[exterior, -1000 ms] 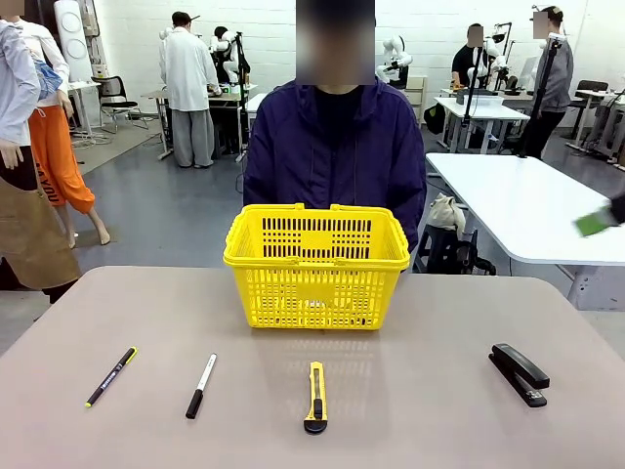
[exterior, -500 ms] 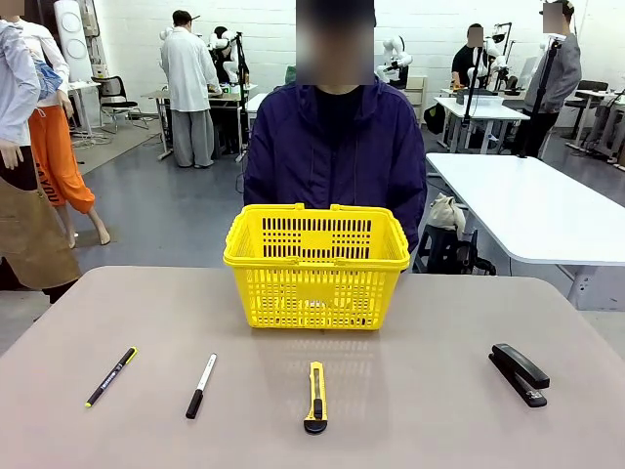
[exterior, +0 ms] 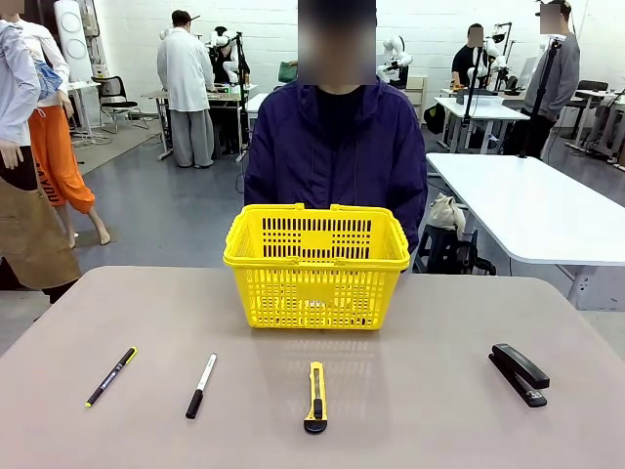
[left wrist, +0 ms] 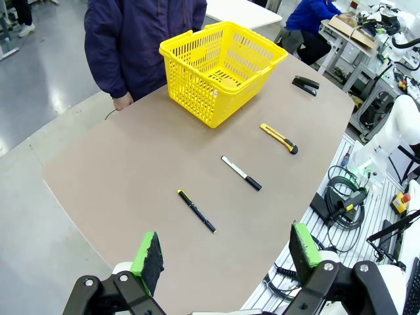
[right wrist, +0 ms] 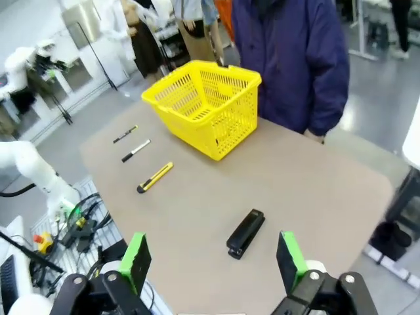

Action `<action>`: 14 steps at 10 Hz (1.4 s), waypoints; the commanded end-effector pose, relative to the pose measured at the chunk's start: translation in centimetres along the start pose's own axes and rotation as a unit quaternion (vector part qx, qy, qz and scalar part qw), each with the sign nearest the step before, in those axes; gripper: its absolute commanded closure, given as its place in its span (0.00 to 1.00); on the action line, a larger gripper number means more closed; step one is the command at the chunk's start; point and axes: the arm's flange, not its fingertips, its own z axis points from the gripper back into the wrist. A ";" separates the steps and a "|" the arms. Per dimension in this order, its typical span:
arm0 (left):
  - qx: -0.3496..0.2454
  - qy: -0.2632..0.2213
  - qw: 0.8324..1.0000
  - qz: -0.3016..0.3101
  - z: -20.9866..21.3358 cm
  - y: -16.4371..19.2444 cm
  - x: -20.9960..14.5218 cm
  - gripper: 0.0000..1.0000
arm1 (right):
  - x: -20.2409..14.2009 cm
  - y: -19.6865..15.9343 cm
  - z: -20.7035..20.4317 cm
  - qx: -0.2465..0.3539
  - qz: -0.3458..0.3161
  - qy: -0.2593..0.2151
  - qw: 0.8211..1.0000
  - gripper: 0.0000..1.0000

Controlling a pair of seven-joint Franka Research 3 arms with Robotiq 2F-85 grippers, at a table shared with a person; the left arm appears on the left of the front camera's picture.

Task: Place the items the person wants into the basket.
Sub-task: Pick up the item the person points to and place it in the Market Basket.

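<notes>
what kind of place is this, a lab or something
Probably a robotics lab or workshop: a white-coated person stands in the background, white worktables sit on an open grey floor, and cables with a red-button stop box lie beside the near table.

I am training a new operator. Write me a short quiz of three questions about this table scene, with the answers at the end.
1. True or false: the utility knife lies on the table, on the robot's side of the basket.
2. Which item lies farthest to the robot's right? A) the pen B) the marker C) the stapler
3. In what state are the left claw and the right claw?

Key: 1 true. 2 C. 3 both open, holding nothing.
</notes>
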 end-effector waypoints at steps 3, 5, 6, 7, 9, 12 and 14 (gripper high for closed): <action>-0.002 -0.007 1.000 -0.010 0.1 0.0 0.0 0.00 | -0.1 -0.7 -0.1 0.005 0.000 -0.008 1.000 0.00; -0.002 -0.007 1.000 -0.010 0.1 0.0 0.0 0.00 | -0.1 -0.7 -0.1 0.005 0.000 -0.008 1.000 0.00; -0.002 -0.007 1.000 -0.010 0.1 0.0 0.0 0.00 | -0.1 -0.7 -0.1 0.005 0.000 -0.008 1.000 0.00; -0.002 -0.007 1.000 -0.010 0.1 0.0 0.0 0.00 | -0.1 -0.7 -0.1 0.005 0.000 -0.008 1.000 0.00; -0.002 -0.007 1.000 -0.010 0.1 0.0 0.0 0.00 | -0.1 -0.7 -0.1 0.005 0.000 -0.008 1.000 0.00; -0.002 -0.007 1.000 -0.010 0.1 0.0 0.0 0.00 | -0.1 -0.7 -0.1 0.005 0.000 -0.008 1.000 0.00; -0.002 -0.007 1.000 -0.010 0.1 0.0 0.0 0.00 | -0.1 -0.7 -0.1 0.005 0.000 -0.008 1.000 0.00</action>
